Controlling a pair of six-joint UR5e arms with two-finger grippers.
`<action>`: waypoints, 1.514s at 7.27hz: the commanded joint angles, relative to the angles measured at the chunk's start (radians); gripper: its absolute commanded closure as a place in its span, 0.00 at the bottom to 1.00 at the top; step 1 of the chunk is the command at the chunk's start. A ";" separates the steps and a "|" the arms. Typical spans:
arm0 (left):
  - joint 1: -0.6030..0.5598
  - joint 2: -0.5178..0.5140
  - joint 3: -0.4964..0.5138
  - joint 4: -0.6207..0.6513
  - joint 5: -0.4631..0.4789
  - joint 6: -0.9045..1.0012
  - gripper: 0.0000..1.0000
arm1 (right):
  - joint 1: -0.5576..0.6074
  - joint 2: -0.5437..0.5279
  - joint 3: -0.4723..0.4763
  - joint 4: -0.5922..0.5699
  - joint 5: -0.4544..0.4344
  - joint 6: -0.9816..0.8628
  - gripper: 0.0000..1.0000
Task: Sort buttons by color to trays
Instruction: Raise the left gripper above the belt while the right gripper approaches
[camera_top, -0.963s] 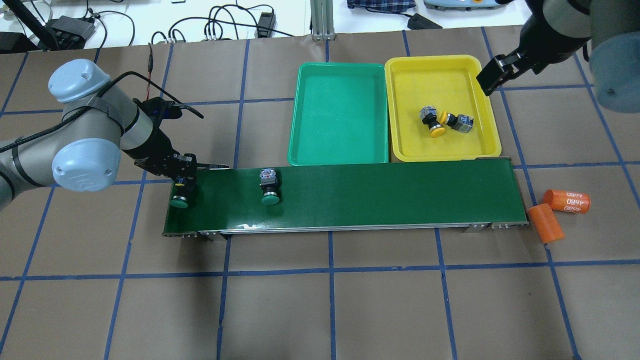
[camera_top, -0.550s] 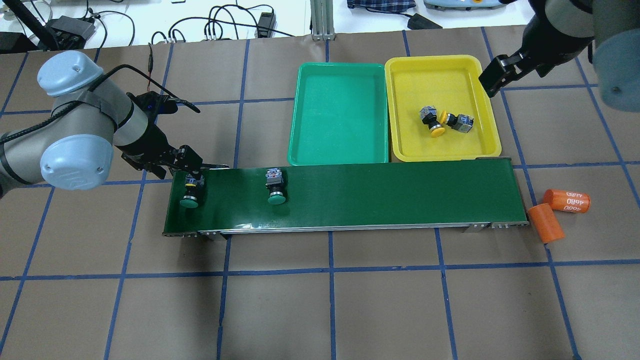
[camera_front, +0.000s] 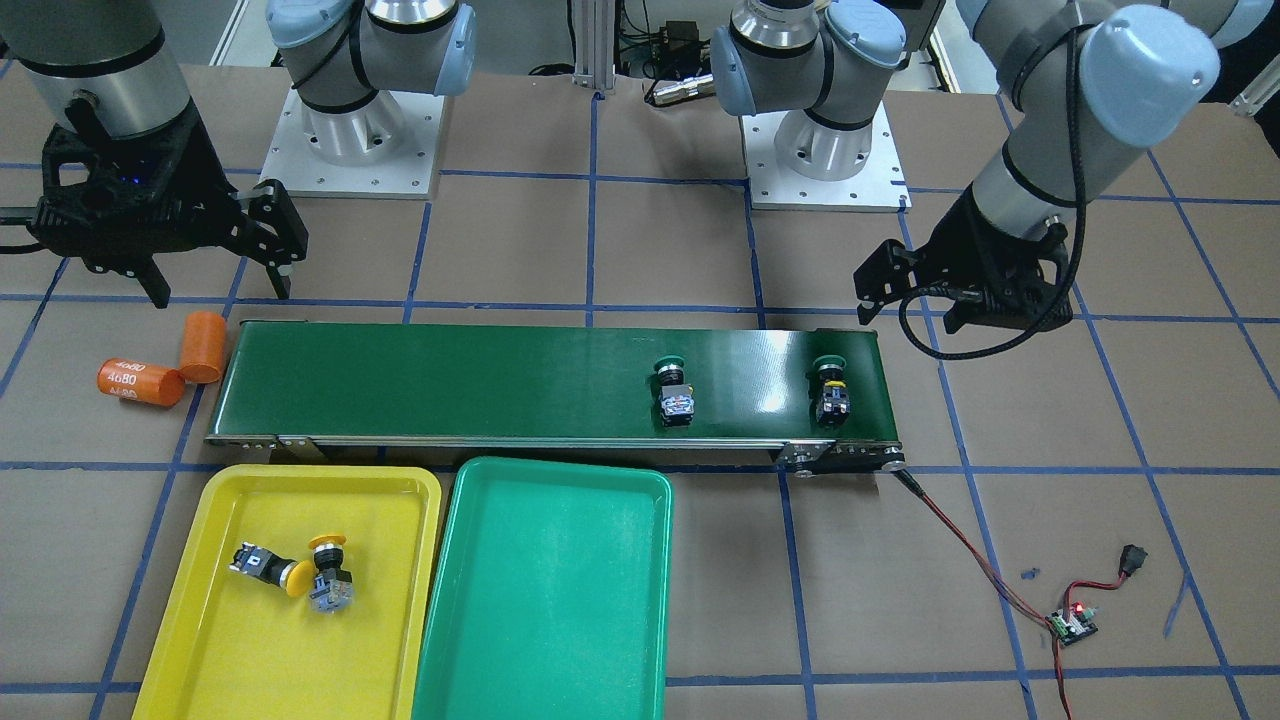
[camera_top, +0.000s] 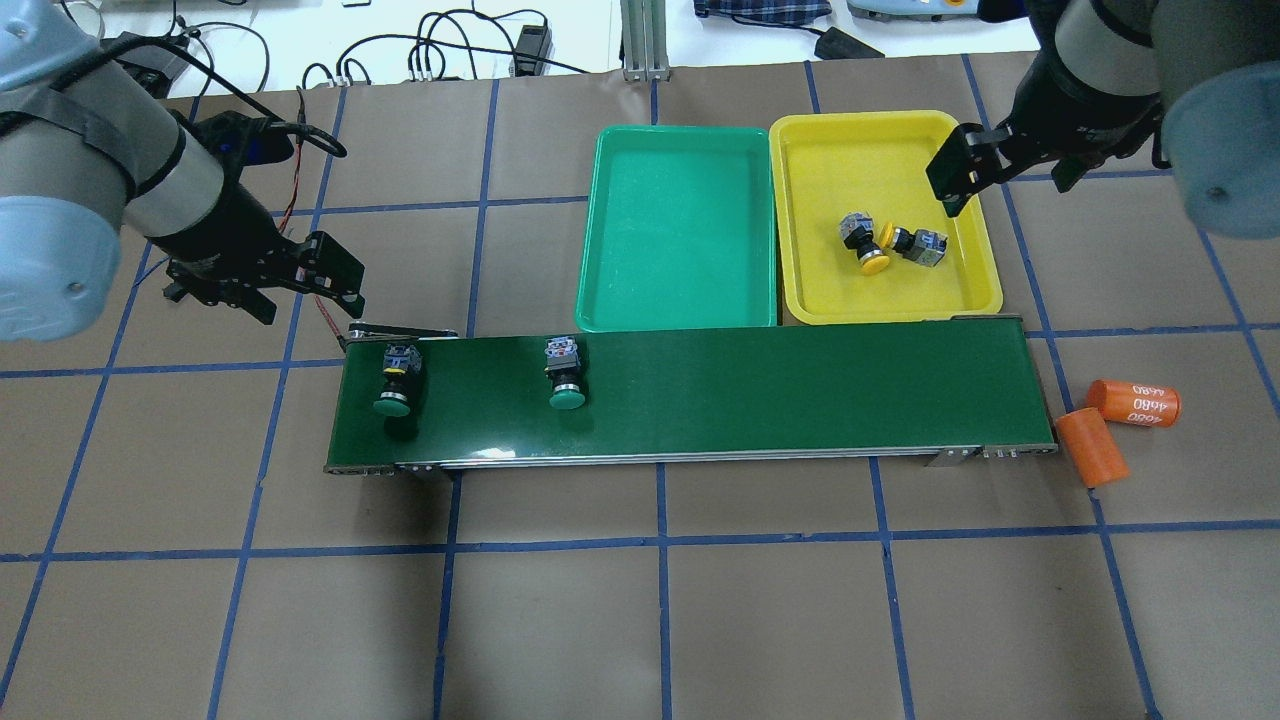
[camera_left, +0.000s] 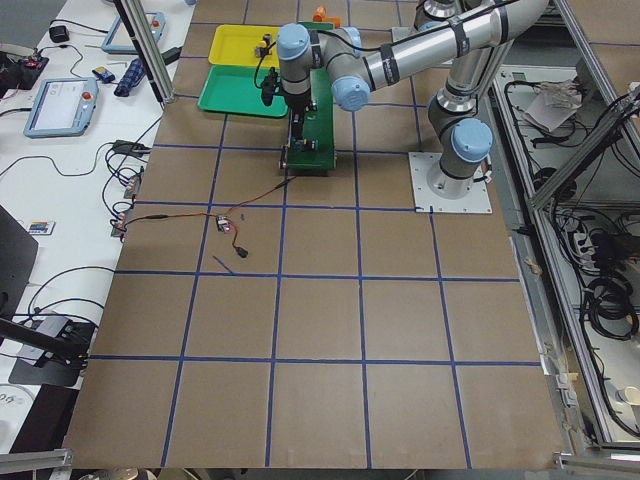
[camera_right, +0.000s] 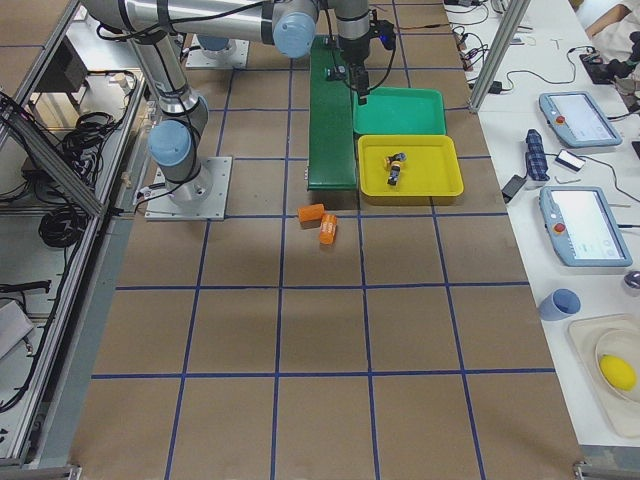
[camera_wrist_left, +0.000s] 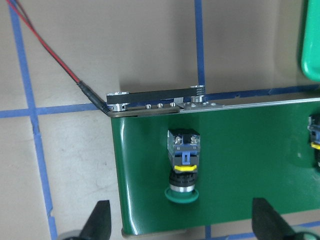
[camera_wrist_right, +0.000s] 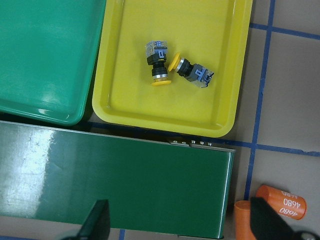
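Buttons: four counted, two green-capped and two yellow-capped. Left and right below are the robot's own; far means away from its base.

Front-facing view: one green button (camera_front: 832, 392) lies at the left end of the conveyor belt (camera_front: 450, 390). The second green button (camera_front: 674, 390) lies about a third of the way along the belt from that end, well apart from it. The two yellow buttons (camera_front: 325, 575) lie touching in the yellow tray (camera_front: 230, 650). The green tray (camera_front: 540, 620), just beside it on the left, holds no button. Both trays line the belt's far edge, judged so that a part leaving the belt needs only a short carry. The left hand (camera_front: 908, 305) and right hand (camera_front: 220, 295) are both spread wide and hold nothing. Two orange 4680 cylinders (camera_front: 140, 380) lie off the belt's right end. One circuit board (camera_front: 1072, 623) with red wires lies far left.

Overhead view: same count. Each green button lies on its side, cap toward the robot.

Side views: too small to add detail.

Left wrist view: the hand hangs raised over the belt's left end. Its fingertips (camera_wrist_left: 100, 227) are wide either side of the end button and clear of it.

Right wrist view: the hand hangs over the belt's right end and the yellow tray. This is judged a split of duty: left serves the feed end, right the tray end. Yellow is sorted; green is not.
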 joint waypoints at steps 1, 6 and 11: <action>-0.001 0.117 0.033 -0.106 0.037 -0.021 0.00 | 0.031 0.000 0.000 0.005 0.000 0.051 0.00; -0.125 0.146 -0.045 -0.129 0.124 -0.067 0.00 | 0.207 0.036 0.006 -0.009 0.045 0.406 0.00; -0.145 0.177 -0.085 -0.124 0.122 -0.069 0.00 | 0.369 0.203 0.008 -0.228 0.066 0.619 0.00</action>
